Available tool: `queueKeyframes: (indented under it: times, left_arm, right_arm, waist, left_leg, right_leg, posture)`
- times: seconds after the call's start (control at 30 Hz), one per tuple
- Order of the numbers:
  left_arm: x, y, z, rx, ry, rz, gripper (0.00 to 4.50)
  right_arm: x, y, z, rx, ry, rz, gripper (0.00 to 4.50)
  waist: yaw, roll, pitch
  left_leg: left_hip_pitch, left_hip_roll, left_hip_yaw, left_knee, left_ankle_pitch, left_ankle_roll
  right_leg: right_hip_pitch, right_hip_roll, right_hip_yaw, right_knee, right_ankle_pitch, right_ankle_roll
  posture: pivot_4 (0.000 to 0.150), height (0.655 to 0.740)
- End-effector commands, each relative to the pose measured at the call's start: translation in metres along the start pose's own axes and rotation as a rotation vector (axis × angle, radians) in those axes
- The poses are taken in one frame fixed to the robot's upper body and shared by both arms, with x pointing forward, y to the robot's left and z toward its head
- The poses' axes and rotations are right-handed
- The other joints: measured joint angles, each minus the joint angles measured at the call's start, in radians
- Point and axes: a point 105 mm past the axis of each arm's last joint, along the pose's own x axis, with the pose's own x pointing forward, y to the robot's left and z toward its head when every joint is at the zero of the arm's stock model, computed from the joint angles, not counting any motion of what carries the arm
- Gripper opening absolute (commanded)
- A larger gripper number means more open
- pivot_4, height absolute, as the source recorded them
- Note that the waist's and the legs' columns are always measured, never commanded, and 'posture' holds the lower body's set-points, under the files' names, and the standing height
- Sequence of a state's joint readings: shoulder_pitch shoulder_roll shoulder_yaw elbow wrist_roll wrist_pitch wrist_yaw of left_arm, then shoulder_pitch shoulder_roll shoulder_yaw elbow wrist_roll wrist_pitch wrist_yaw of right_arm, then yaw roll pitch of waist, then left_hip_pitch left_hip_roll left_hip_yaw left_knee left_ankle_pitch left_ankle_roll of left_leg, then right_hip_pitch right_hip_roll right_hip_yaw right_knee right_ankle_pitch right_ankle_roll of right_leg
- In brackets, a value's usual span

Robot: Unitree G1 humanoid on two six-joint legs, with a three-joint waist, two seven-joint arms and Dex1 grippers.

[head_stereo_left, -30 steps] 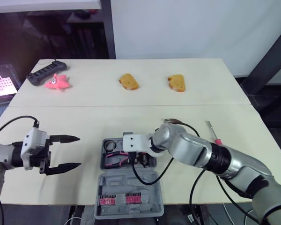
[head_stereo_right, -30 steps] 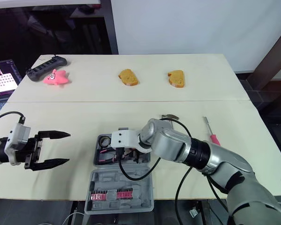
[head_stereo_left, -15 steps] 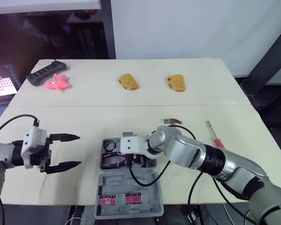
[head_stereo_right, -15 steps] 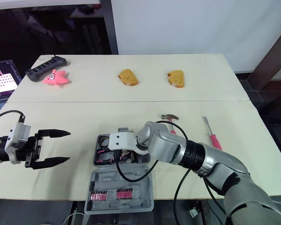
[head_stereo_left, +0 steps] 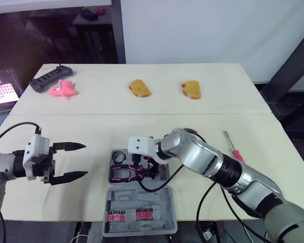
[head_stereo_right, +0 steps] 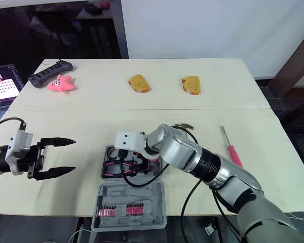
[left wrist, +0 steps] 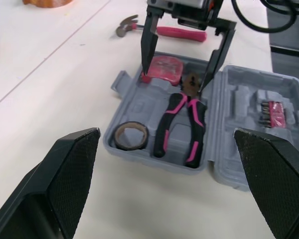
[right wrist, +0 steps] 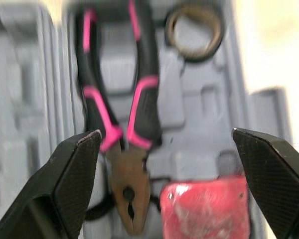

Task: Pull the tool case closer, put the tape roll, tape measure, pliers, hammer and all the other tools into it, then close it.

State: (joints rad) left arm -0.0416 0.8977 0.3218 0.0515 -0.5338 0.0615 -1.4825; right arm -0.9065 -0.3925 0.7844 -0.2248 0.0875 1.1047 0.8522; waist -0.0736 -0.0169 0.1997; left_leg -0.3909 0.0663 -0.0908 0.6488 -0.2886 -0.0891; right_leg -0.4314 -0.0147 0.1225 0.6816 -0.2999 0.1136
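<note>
The grey tool case (head_stereo_left: 138, 198) lies open at the table's front edge, with a row of bits in its lid (head_stereo_left: 128, 216). In its tray lie the pink-handled pliers (left wrist: 181, 123), a tape roll (left wrist: 129, 136) and a red tape measure (left wrist: 165, 68). My right gripper (left wrist: 173, 83) hangs open just above the tray, one finger at the tape measure's corner and the other by the pliers' head. The hammer (left wrist: 159, 31) lies on the table behind that arm. A pink-handled screwdriver (head_stereo_left: 232, 147) lies further right. My left gripper (head_stereo_left: 71, 162) is open and empty, left of the case.
Two pieces of bread (head_stereo_left: 139, 88) (head_stereo_left: 191, 89) lie at the back of the table. At the back left are a pink toy (head_stereo_left: 62, 89) and a black power strip (head_stereo_left: 51, 78). A laptop (head_stereo_right: 2, 83) stands off the table's left side.
My right gripper's fingers have spread wide over the case tray, and its wrist has shifted slightly left. The left arm has stayed put.
</note>
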Motion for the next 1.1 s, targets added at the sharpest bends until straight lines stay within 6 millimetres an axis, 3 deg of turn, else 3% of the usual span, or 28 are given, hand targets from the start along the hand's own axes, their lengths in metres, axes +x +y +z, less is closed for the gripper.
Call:
queueKeyframes:
  times: [0.03,0.27,0.6,0.9,1.03,1.1]
  left_arm:
    - [0.001,0.001,0.001,0.004,-0.003,-0.005,4.50]
    - [0.001,0.001,0.002,0.001,-0.003,-0.002,4.50]
    - [0.000,-0.001,0.001,-0.003,-0.001,0.005,4.50]
    - [0.001,0.002,0.001,-0.003,0.001,0.012,4.50]
    - [0.002,0.003,0.001,-0.002,0.000,0.014,4.50]
    - [0.002,0.004,0.002,0.000,-0.001,0.018,4.50]
  right_arm:
    - [-0.001,0.008,0.015,-0.011,-0.079,0.036,3.65]
    - [0.014,0.015,0.012,0.017,-0.092,0.041,0.09]
    - [0.026,0.004,-0.012,0.055,-0.028,-0.015,0.03]
    - [0.039,0.017,-0.039,0.076,0.057,0.022,0.03]
    - [0.038,0.014,-0.037,0.066,0.042,0.005,0.03]
    - [0.029,0.011,-0.010,0.033,-0.099,0.007,0.03]
  waist:
    - [0.000,0.000,0.000]
    - [-0.001,0.000,0.000]
    - [-0.002,0.000,0.000]
    - [-0.001,0.000,-0.001]
    - [-0.001,0.000,-0.001]
    - [0.000,0.000,-0.001]
  left_leg:
    - [0.000,0.000,0.000,0.000,0.000,0.000]
    - [0.000,0.000,0.000,0.000,0.000,0.000]
    - [0.000,0.000,0.000,0.000,0.000,0.000]
    - [0.001,0.000,0.000,0.000,0.000,0.000]
    - [0.001,0.000,0.000,0.000,0.000,0.000]
    - [0.001,0.000,0.000,0.000,0.000,0.000]
  right_leg:
    - [0.000,0.000,0.000,0.000,0.000,0.000]
    - [0.000,0.000,0.000,0.000,0.000,0.000]
    - [0.000,0.000,0.000,0.000,0.000,0.000]
    - [0.001,0.000,0.000,0.000,0.000,0.000]
    - [0.001,0.000,0.000,0.000,0.000,0.000]
    - [0.001,0.000,0.000,0.000,0.000,0.000]
  posture:
    - [0.150,0.7400]
    - [0.150,0.7400]
    - [0.150,0.7400]
    - [0.150,0.7400]
    - [0.150,0.7400]
    - [0.150,0.7400]
